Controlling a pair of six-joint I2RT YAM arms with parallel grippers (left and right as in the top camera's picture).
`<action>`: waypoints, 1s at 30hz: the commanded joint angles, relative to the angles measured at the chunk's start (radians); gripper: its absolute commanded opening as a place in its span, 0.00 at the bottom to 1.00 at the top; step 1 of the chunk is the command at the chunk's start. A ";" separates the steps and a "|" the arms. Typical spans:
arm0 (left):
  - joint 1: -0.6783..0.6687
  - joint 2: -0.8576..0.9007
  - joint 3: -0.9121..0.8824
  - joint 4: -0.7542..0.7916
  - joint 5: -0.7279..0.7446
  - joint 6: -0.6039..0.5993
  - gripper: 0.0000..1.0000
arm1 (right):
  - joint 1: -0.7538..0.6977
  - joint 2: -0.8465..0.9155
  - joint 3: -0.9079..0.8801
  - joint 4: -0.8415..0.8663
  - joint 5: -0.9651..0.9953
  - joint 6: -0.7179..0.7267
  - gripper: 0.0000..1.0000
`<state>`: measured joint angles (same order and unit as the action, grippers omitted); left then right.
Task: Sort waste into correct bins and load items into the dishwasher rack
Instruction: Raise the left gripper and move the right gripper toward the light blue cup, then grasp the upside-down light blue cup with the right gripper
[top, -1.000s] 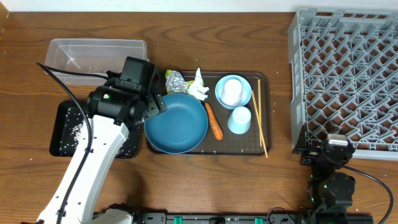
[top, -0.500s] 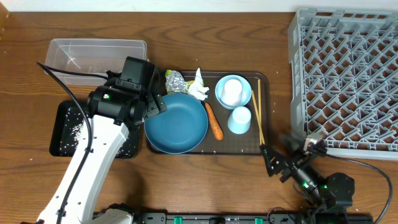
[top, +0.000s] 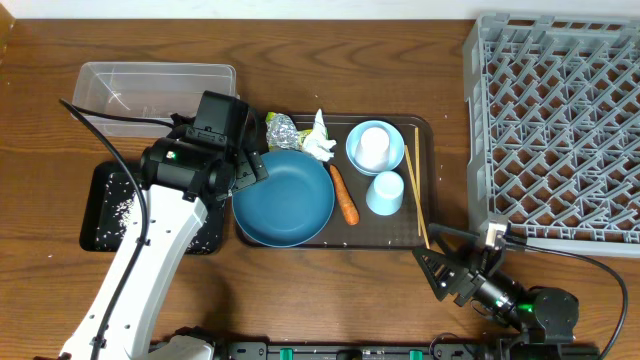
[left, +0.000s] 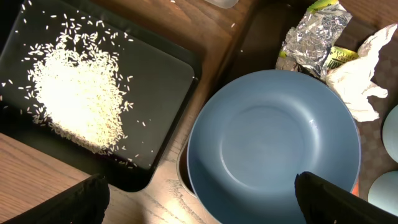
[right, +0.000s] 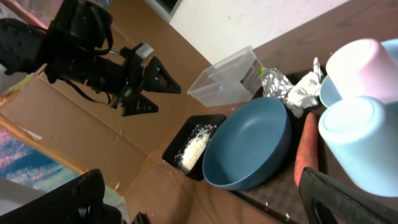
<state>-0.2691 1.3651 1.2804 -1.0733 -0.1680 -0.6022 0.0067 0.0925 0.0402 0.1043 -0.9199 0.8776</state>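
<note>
Table (top: 330, 300) front: R claw (top: 434, 272) nearer (open)

Bright, even light from above leaves only a soft sheen on the dark blue plate (top: 285, 198) and faint shadows around it. Left of the plate the white rice grains (left: 74, 99) stay sharp, and beyond it the foil ball (left: 311, 34) glints. In the tilted right wrist view the light blue cup (right: 360, 137) right of the plate looks soft, and the wall (right: 261, 18) behind is washed out.

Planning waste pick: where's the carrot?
Overhead view: carrot lies on the brown tray, between the blue plate on its left and the light blue cup on its right.
</note>
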 joint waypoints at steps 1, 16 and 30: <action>0.005 -0.003 0.006 -0.003 -0.021 0.002 0.98 | -0.006 0.051 0.090 -0.018 0.008 -0.092 0.99; 0.005 -0.003 0.006 -0.003 -0.021 0.002 0.98 | 0.040 0.716 0.764 -0.683 0.370 -0.731 0.99; 0.005 -0.003 0.006 -0.003 -0.021 0.002 0.98 | 0.449 1.190 0.955 -0.740 0.909 -0.664 0.99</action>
<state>-0.2691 1.3651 1.2804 -1.0737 -0.1684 -0.6025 0.4198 1.2285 0.9718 -0.6430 -0.1864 0.1692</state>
